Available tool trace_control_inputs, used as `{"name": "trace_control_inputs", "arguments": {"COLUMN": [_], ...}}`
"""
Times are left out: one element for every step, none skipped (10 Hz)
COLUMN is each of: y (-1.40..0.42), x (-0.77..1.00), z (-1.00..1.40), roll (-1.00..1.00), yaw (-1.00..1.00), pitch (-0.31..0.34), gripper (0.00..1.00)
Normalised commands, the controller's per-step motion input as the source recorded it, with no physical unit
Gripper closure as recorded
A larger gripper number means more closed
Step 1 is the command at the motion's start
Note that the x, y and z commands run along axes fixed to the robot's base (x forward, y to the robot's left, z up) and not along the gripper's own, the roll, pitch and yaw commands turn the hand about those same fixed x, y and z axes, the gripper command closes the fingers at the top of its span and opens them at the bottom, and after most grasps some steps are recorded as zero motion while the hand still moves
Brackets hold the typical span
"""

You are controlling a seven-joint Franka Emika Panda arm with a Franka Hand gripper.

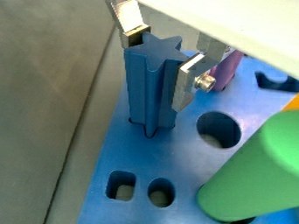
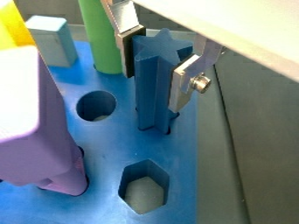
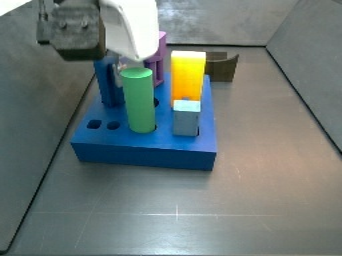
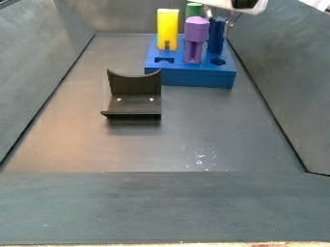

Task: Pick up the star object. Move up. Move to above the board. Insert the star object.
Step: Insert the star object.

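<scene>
The star object [image 1: 146, 87] is a tall dark-blue star prism that stands upright with its foot in a cut-out of the blue board [image 1: 103, 162]. It also shows in a wrist view [image 2: 152, 83] and in both side views [image 3: 104, 82] [image 4: 218, 37]. My gripper [image 1: 160, 61] straddles its top, one silver finger on each side, and both pads look pressed against it. The same grip shows in a wrist view [image 2: 156, 63]. The board lies flat on the floor in both side views [image 3: 140, 150] [image 4: 194, 77].
A green cylinder [image 3: 139, 98], a purple prism [image 3: 158, 55], a yellow block [image 3: 189, 75] and a grey-blue cube [image 3: 186, 118] stand in the board close to the star. A round hole [image 2: 97, 106] and a hexagonal hole [image 2: 145, 185] are open. The fixture [image 4: 131, 95] stands apart on the floor.
</scene>
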Motion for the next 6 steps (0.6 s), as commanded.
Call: {"name": "trace_control_inputs", "arguments": {"y": [0.0, 0.0, 0.0, 0.0, 0.05, 0.02], "x": [0.02, 0.02, 0.0, 0.0, 0.0, 0.0], "z": [-1.0, -1.0, -1.0, -0.9, -0.15, -0.03], "roll": [0.0, 0.0, 0.0, 0.0, -0.18, -0.05], "yaw": [-0.4, -0.38, -0.36, -0.24, 0.0, 0.0], "pitch": [-0.064, -0.069, -0.079, -0.094, -0.173, -0.013], "gripper": [1.0, 1.0, 1.0, 1.0, 1.0, 1.0]}}
